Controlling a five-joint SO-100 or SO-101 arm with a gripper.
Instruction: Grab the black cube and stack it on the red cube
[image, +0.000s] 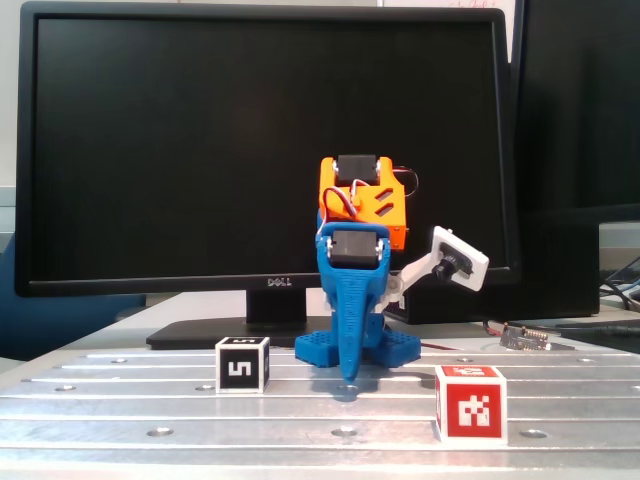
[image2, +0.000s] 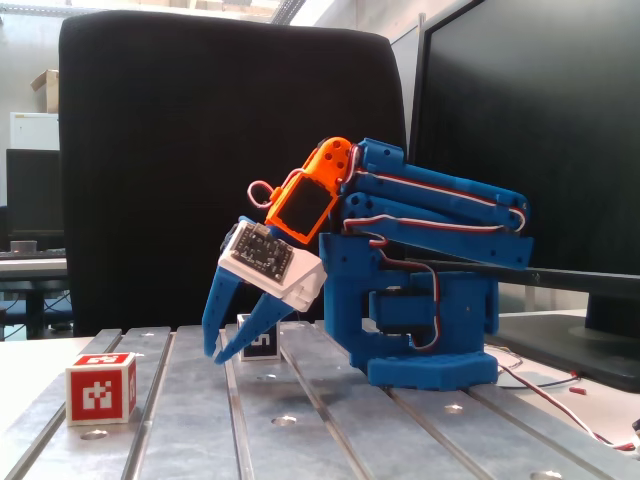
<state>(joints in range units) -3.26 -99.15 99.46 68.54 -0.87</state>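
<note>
The black cube (image: 242, 365), white-edged with a "5"-like mark, sits on the metal table left of the arm in a fixed view. In the other fixed view it (image2: 264, 342) shows partly behind the fingers. The red cube (image: 470, 402) with a white pixel mark sits front right; it also shows at the left in the side fixed view (image2: 100, 388). My blue gripper (image: 348, 374) points down just above the table between the two cubes. Its tips (image2: 220, 357) meet, and it is shut and empty. It touches neither cube.
The arm's blue base (image2: 430, 350) stands on the slotted aluminium table (image: 150, 415). A Dell monitor (image: 265, 150) stands close behind. A small circuit board (image: 525, 338) and wires lie at the right. A black chair back (image2: 200, 150) is behind in the side view.
</note>
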